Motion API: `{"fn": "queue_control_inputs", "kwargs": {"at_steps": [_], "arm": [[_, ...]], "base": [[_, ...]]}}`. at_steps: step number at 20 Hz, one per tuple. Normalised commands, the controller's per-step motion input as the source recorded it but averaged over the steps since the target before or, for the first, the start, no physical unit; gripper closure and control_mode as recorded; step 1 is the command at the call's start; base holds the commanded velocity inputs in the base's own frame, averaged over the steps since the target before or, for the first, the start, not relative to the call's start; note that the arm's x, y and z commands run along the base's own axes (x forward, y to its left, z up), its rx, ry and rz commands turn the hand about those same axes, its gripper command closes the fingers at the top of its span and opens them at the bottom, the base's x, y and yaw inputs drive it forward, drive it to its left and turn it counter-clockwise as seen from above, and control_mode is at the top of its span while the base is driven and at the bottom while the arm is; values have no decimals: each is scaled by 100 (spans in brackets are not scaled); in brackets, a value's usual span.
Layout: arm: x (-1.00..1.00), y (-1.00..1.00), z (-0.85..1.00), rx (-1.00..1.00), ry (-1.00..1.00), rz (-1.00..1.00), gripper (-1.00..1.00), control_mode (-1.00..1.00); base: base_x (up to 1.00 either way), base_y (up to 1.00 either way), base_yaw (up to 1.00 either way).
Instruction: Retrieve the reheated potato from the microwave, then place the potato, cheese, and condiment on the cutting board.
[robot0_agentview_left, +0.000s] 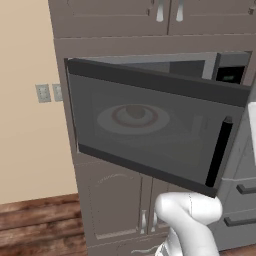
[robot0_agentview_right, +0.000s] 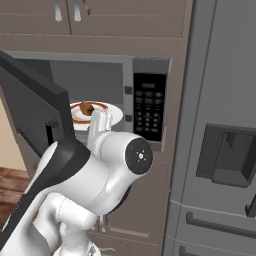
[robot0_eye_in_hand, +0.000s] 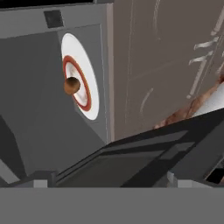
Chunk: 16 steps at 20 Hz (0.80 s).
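One potato sits mid-plate inside the microwave, door swung partway out. Gripper's fingers spread wide, nothing held, w/ the hand outside the cavity by the door. I'd say next: clear the door edge, go in level – approx. centre over the potato, then close gently so it doesn't roll off the plate

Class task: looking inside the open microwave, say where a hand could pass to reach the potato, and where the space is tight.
Free: the microwave mouth above the plate, between door and keypad panel. Crowded: the plate's middle, where the potato sits.
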Motion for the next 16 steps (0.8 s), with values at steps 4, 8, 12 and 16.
{"fn": "queue_control_inputs", "kwargs": {"at_steps": [4, 8, 12, 16], "arm": [[38, 8, -10, 10, 2, 0, -100, -100], [4, 28, -18, 5, 0, 3, -100, -100], [0, 29, -13, 2, -1, 2, -100, -100], [0, 21, -3, 2, -1, 1, -100, -100]], "base": [[0, 0, 0], [0, 0, 0], [0, 0, 0], [0, 0, 0]]}}
